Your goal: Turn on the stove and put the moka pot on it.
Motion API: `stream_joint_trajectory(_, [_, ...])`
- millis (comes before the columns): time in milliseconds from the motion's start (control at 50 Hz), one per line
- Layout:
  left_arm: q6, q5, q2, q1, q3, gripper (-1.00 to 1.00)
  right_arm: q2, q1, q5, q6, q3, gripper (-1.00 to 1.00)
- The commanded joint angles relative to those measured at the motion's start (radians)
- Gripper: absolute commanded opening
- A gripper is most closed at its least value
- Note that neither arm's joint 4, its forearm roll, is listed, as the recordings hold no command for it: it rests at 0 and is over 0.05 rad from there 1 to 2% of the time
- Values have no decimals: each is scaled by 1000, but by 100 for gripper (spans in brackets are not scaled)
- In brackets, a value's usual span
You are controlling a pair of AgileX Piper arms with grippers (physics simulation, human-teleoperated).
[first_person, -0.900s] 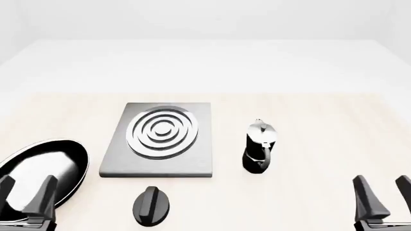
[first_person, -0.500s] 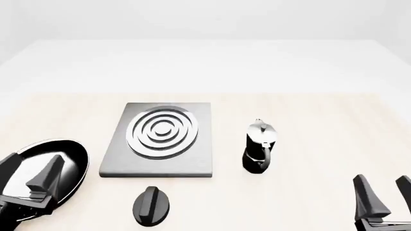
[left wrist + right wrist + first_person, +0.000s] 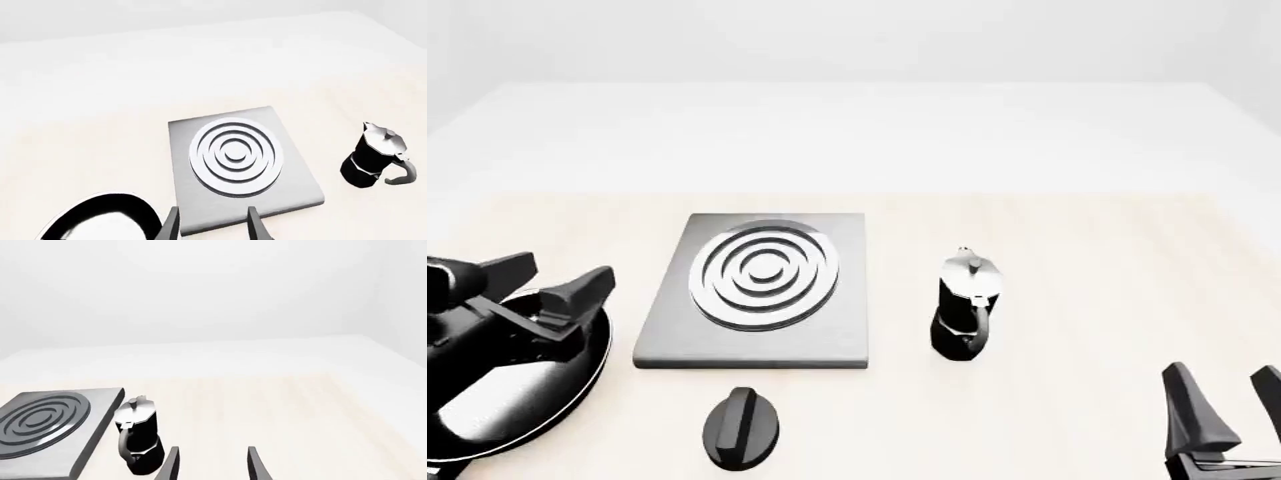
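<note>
The stove is a flat grey slab with pale burner rings, lying left of centre, also in the left wrist view as the stove and in the right wrist view as the stove. Its round black knob sits apart, just in front of it. The moka pot stands upright to the stove's right, black below and silver on top; it shows too as the moka pot and the moka pot. My left gripper hangs open over the pan, left of the stove. My right gripper stands open at the front right corner.
A black frying pan lies at the front left beside the stove, under my left arm, and shows in the left wrist view as the frying pan. Pale wooden table stretches right of the pot.
My left arm has risen and swung right and forward over the frying pan, turning its fingers toward the stove. The right arm, pot, knob and stove have not moved.
</note>
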Motion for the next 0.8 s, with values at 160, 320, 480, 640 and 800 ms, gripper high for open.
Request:
stream_joint_trajectory(160, [-75, 204, 246, -163, -194, 100, 15, -3, -11, 5, 1, 100])
stream_joint_trajectory(320, [-119, 240, 295, -198, -218, 100, 21, -6, -18, 7, 0, 100])
stream_joint_trajectory(480, [-166, 222, 361, -232, -179, 100, 7, -12, -10, 17, 0, 100])
stream_joint_trajectory(640, [-193, 199, 421, -243, -161, 100, 2, -14, -7, 27, 0, 100])
stream_joint_trajectory(800, [-228, 184, 458, -258, -154, 100, -1, -15, -5, 34, 0, 100])
